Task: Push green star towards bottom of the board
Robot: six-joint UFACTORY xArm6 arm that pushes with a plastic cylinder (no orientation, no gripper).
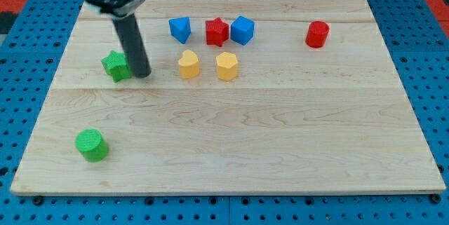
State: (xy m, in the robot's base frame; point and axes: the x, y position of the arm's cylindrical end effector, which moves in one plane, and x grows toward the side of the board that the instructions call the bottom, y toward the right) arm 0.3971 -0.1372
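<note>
Now my tip [142,75] touches the green star [116,65] at its 3 o'clock; no hand shows. Next, circle to 12 o'clock and push toward 6.

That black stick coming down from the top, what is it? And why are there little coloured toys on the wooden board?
The black stick is the end of a robot arm. It has no hand, so nothing is held; it only slides its tip over the wooden board to push blocks. There is one picture, from a camera looking down at the board. The tip sits just to the view's right of the green star, very close to it. Also there: a green cylinder near the bottom left, two yellow blocks, a blue block, a red star, a blue cube and a red cylinder.
</note>
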